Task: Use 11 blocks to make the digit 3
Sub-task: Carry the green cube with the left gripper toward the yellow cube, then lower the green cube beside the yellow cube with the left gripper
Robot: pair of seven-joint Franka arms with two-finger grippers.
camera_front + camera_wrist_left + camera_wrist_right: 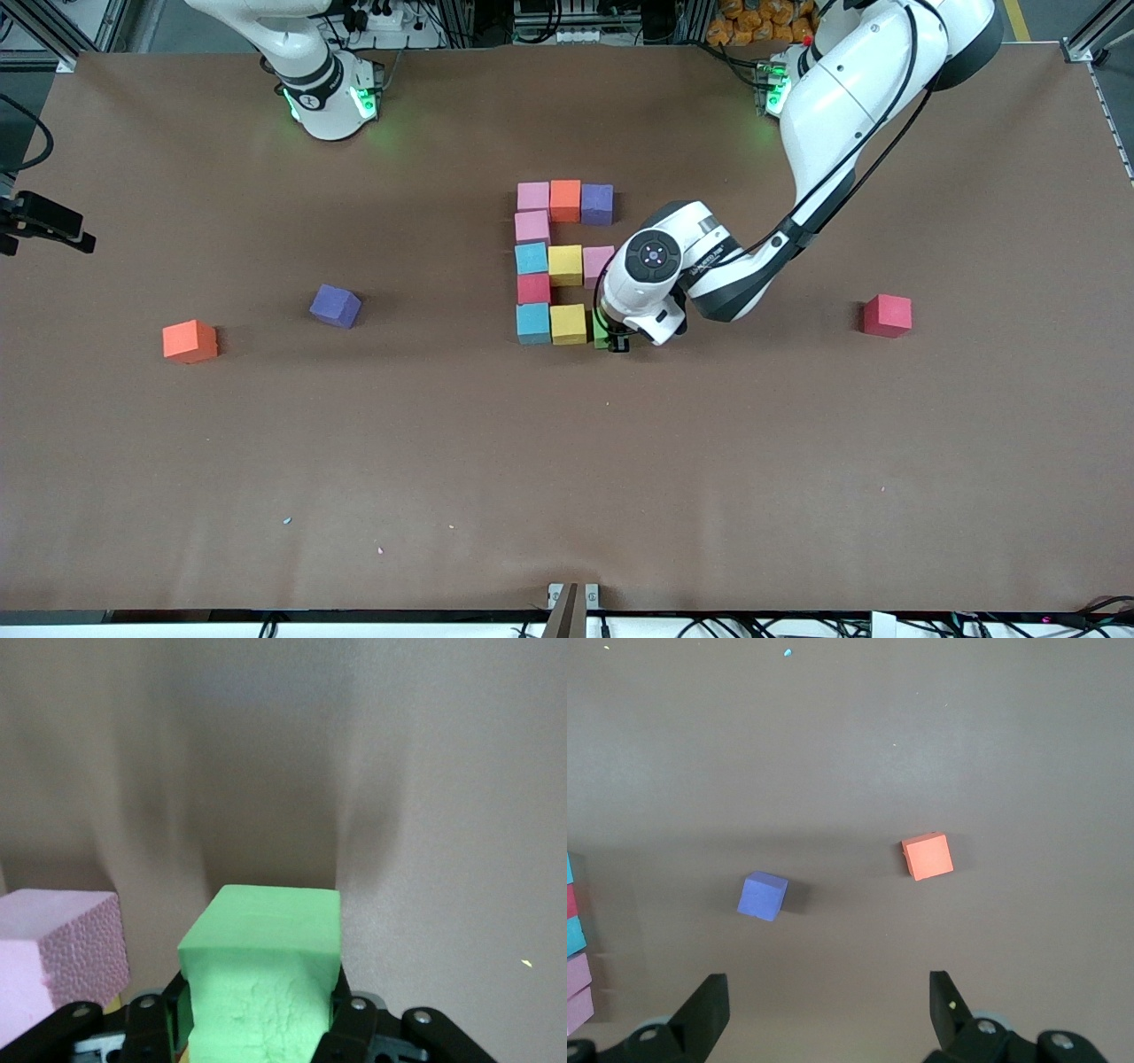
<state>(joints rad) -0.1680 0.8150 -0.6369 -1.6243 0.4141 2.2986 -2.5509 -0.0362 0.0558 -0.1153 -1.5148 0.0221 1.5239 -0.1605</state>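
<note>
The digit figure (565, 263) lies mid-table: pink, orange and purple cubes in the row nearest the robots, then pink, then cyan, yellow, pink, then red, then cyan (533, 322) and yellow (568, 324). My left gripper (617, 341) is shut on the green block (601, 333) and holds it beside that yellow cube, at the end of the row nearest the front camera. In the left wrist view the green block (266, 930) fills the gap between the fingers, with a pink cube (58, 948) beside it. My right gripper (827, 997) is open and empty, high over the table.
Three loose cubes lie apart from the figure: an orange one (190, 341) and a purple one (335, 306) toward the right arm's end, a red one (887, 315) toward the left arm's end. The right wrist view shows the purple (763, 896) and orange (928, 856) ones.
</note>
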